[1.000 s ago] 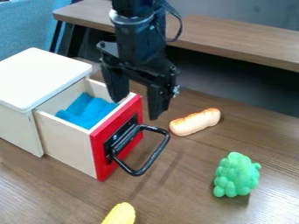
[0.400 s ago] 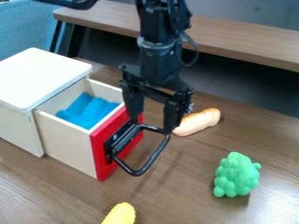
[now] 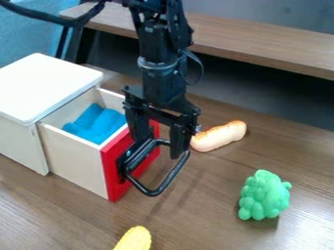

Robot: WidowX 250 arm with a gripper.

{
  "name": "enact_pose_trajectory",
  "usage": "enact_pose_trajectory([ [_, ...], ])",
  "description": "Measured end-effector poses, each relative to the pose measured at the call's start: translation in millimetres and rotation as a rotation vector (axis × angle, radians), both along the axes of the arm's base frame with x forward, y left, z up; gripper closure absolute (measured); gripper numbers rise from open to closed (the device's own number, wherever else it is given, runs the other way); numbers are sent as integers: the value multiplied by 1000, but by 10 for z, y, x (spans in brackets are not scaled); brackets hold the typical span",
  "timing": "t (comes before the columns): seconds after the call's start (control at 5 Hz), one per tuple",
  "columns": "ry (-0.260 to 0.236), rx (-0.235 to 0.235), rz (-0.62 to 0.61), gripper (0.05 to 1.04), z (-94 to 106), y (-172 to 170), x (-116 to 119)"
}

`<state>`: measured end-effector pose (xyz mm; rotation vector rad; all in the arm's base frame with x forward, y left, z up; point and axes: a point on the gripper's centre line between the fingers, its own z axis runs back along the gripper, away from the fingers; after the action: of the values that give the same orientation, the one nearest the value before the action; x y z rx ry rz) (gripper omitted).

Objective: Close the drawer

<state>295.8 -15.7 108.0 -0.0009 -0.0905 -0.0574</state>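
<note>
On the table (image 3: 209, 219): open drawer (image 3: 112, 171), bread (image 3: 219, 136), corn (image 3: 134, 239), green toy (image 3: 263, 195).

The arm (image 3: 161, 85) was black, built of angular, blocky segments, with a dull grey collar (image 3: 155, 65) around its forearm. A thick black cable (image 3: 55, 20) and a thinner black wire (image 3: 200, 72) curved off it. The black gripper (image 3: 157, 148) had two long, plate-like fingers (image 3: 177, 139) and a small silvery screw (image 3: 198, 129) at one side.

No readable text, label, brand, number or sign stands on anything here.
</note>
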Motion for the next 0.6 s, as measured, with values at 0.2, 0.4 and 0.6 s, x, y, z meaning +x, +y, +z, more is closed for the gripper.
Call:
enact_pose_trajectory([
  [0.2, -9, 5, -10, 84, -97, 39, -26],
  [0.4, -36, 24, 3, 83, -136, 120, -71],
  [0.6, -54, 60, 8, 83, -163, 170, -64],
])
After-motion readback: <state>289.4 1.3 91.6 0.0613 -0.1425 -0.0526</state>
